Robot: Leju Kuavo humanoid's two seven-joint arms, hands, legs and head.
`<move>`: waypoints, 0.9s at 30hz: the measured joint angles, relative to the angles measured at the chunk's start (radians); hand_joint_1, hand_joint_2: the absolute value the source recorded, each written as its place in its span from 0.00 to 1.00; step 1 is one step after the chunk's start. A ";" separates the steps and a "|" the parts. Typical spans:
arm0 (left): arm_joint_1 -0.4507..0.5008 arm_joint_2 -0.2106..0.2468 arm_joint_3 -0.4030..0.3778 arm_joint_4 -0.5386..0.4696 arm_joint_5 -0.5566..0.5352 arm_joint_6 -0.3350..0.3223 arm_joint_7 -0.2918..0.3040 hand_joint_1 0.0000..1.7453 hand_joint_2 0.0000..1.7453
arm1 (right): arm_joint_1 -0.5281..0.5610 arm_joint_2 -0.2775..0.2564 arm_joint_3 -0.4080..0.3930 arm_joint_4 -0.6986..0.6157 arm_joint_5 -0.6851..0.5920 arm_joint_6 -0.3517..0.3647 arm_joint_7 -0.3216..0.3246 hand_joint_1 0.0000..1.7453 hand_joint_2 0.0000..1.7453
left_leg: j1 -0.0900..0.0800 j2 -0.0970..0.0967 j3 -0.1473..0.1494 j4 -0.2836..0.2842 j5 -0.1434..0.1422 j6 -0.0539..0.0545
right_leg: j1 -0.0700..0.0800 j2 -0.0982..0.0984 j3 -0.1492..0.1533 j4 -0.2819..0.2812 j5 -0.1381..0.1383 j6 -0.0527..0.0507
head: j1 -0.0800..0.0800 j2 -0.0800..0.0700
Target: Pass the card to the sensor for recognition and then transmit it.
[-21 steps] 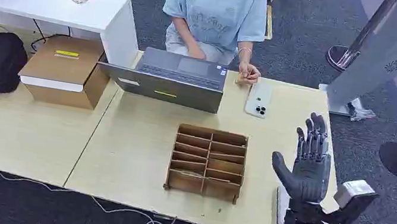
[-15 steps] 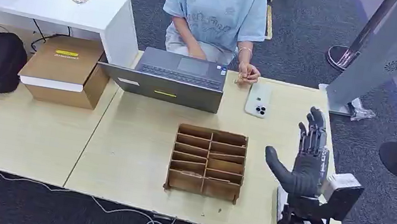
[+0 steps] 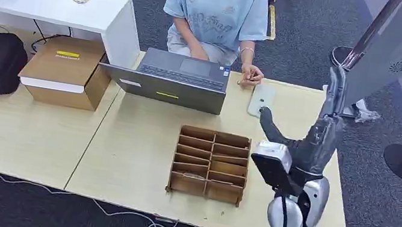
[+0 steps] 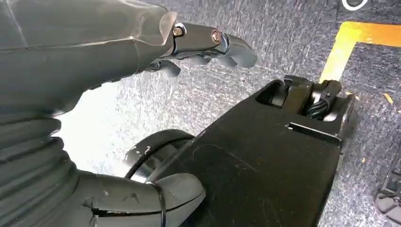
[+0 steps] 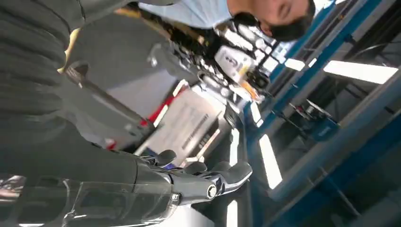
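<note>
The right hand (image 3: 311,140) is raised over the right end of the pale wooden worktop (image 3: 131,151), its fingers stretched straight toward the far edge and its thumb splayed out to the side, with nothing in its hold; the right wrist view shows the same hand (image 5: 198,182) with its fingers extended and empty. The left hand (image 4: 189,45) appears in the left wrist view above a grey carpeted floor (image 4: 265,56), its fingers loosely extended and holding nothing. Just beside the right arm on the worktop stands a brown divided organiser (image 3: 210,164). Farther back lie an open laptop (image 3: 171,77) and a white phone (image 3: 261,100), the phone partly hidden behind the raised thumb. A person (image 3: 218,9) sits at the far edge, holding a small tan card at the worktop just beside the phone.
</note>
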 joint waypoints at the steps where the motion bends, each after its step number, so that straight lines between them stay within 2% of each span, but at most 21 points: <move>1: -0.001 -0.002 -0.004 0.000 0.000 -0.002 0.000 0.00 1.00 | -0.021 -0.003 0.014 0.007 0.029 -0.010 0.018 0.00 1.00 | 0.000 0.000 0.000 0.000 0.000 0.000 | 0.000 0.000 0.000 0.000 0.000 0.000 | 0.000 0.000; 3: -0.004 -0.003 -0.013 0.000 -0.003 -0.004 0.000 0.00 1.00 | -0.074 -0.010 0.041 0.031 0.106 -0.037 0.059 0.00 1.00 | 0.000 0.000 0.000 0.000 0.000 0.000 | 0.000 0.001 0.000 0.000 0.000 0.000 | 0.000 0.000; 6: -0.010 -0.005 -0.022 0.000 -0.007 -0.011 -0.002 0.00 1.00 | -0.190 -0.018 0.091 0.112 0.212 -0.040 0.139 0.00 1.00 | 0.000 0.002 0.000 0.000 0.000 0.000 | 0.000 0.002 -0.001 0.001 0.001 -0.001 | 0.000 0.000; 9: -0.014 -0.006 -0.033 0.000 -0.007 -0.012 -0.003 0.00 1.00 | -0.295 -0.019 0.123 0.188 0.240 -0.030 0.180 0.00 1.00 | 0.000 0.001 0.000 0.000 0.001 0.000 | 0.000 0.001 0.000 0.001 0.001 -0.001 | 0.000 0.000; 15: -0.016 -0.006 -0.044 0.000 0.001 -0.013 -0.006 0.00 1.00 | -0.526 -0.018 0.183 0.417 0.273 0.060 0.240 0.00 1.00 | 0.000 0.001 0.000 0.000 0.001 -0.001 | 0.000 0.001 -0.001 0.001 0.002 -0.002 | 0.000 0.000; 22: -0.020 -0.006 -0.058 0.000 0.002 -0.022 -0.017 0.00 1.00 | -0.689 0.015 0.224 0.633 0.326 0.133 0.289 0.00 1.00 | 0.000 0.000 -0.001 0.000 0.001 -0.001 | 0.000 0.001 -0.001 0.001 0.002 -0.002 | 0.000 0.000; 27: -0.024 -0.006 -0.063 0.000 0.011 -0.035 -0.021 0.00 1.00 | -0.804 0.052 0.229 0.822 0.297 0.296 0.340 0.00 1.00 | 0.000 0.000 -0.001 0.000 0.001 -0.001 | 0.000 0.001 -0.001 0.001 0.002 -0.002 | 0.000 0.000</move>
